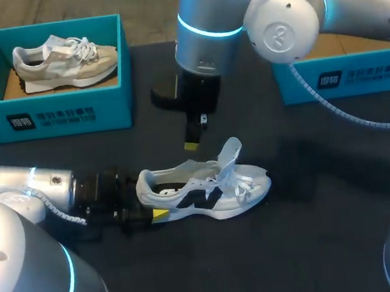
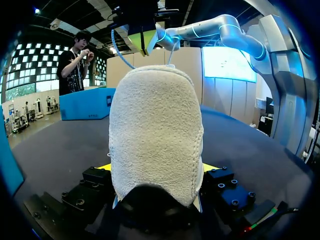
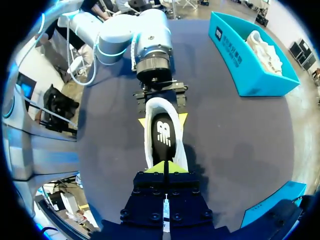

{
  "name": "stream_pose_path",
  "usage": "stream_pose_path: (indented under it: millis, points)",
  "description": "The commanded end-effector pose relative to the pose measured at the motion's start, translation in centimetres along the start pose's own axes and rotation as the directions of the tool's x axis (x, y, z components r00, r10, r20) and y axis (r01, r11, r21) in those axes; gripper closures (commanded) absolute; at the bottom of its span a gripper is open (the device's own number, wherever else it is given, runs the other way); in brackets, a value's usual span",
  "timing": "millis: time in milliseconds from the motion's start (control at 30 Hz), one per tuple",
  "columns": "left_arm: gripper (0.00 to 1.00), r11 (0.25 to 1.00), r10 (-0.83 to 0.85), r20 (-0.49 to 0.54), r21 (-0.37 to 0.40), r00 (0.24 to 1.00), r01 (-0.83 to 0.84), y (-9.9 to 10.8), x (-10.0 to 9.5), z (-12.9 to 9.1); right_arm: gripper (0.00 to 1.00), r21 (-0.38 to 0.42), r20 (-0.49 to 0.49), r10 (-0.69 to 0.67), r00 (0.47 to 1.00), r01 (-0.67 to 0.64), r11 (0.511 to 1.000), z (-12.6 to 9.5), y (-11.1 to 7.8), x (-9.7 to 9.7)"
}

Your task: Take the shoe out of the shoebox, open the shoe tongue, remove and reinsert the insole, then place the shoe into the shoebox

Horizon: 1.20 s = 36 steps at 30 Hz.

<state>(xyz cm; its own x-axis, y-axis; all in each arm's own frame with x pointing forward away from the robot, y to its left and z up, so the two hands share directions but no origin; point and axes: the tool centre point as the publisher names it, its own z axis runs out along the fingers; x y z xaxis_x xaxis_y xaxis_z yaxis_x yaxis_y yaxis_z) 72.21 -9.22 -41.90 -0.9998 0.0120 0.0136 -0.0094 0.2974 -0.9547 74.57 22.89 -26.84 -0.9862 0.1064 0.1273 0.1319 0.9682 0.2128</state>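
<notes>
My left claw (image 1: 152, 204) clamped on heel of white shoe (image 1: 214, 186), which sits sole-down on counter (image 1: 319, 244). My right claw (image 1: 192, 145) just above shoe opening, fingers pressed together. Shoebox (image 1: 71, 114) well behind shoe.

Steady overhead light on a dark, matte surface.
The surface (image 1: 333, 243) stays dim, while the white shoe (image 1: 221, 185) shows bright and casts a soft shadow beside it. Cyan rings glow on the left arm (image 1: 24, 193) and the right arm (image 1: 213, 27).
</notes>
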Motion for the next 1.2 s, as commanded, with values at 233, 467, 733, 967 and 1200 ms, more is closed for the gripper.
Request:
stream_pose_path:
  millis: [233, 467, 733, 967, 1200]
  points:
    - [1.00, 1.000, -0.001, -0.001, -0.001, 1.000, 0.001, 0.5, 0.3, 0.2, 1.00, 0.015, 0.087, -0.020, 0.996, 0.019, 1.000, 1.7, 0.9, 0.4]
    - [1.00, 1.000, -0.001, -0.001, -0.001, 1.000, 0.001, 0.5, 0.3, 0.2, 1.00, 0.023, 0.105, -0.059, 0.993, 0.056, 0.998, 3.8, 2.4, 0.4]
    - [1.00, 1.000, -0.001, -0.001, -0.001, 1.000, 0.001, 0.5, 0.3, 0.2, 1.00, 0.071, 0.120, -0.086, 0.989, 0.078, 0.994, 6.4, 2.9, -0.2]
    - [1.00, 1.000, -0.001, -0.001, -0.001, 1.000, 0.001, 0.5, 0.3, 0.2, 1.00, 0.067, 0.098, -0.091, 0.991, 0.084, 0.994, 8.3, 2.8, -0.3]
    - [1.00, 1.000, -0.001, -0.001, -0.001, 1.000, 0.001, 0.5, 0.3, 0.2, 1.00, 0.070, 0.083, -0.067, 0.994, 0.061, 0.996, 10.1, 2.2, 0.6]
